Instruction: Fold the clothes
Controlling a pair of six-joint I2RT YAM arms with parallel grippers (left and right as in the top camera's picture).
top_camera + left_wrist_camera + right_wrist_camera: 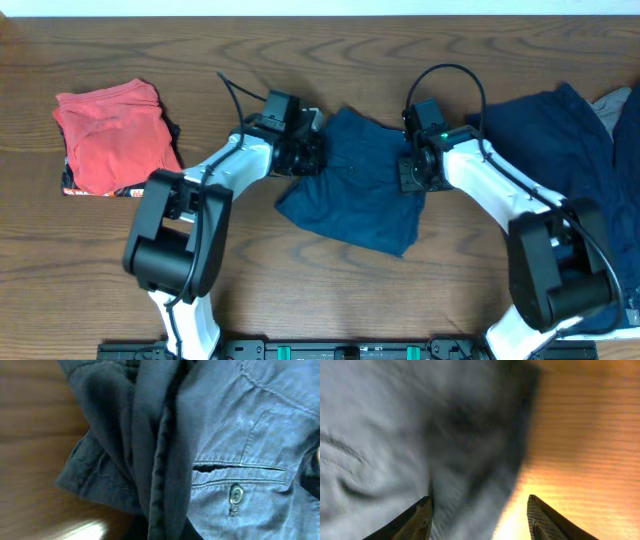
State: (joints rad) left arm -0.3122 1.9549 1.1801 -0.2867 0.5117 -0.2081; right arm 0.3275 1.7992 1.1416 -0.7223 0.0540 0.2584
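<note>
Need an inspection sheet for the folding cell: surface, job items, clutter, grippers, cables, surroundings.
Surface: wooden table, no spills seen.
Job's things: navy garment in the centre, rumpled, between both arms, with its button below a pocket slit. navy pile at the right, unfolded.
Clutter: red garment folded at the left, lying on a darker item. pale cloth at the far right edge, cut off by the frame.
Grippers: left gripper at the navy garment's left edge, fingers not visible. right gripper open, straddling its right edge.
Cables: black cables loop over each wrist, no snag seen.
Surroundings: rig base at the near edge, otherwise nothing seen.
</note>
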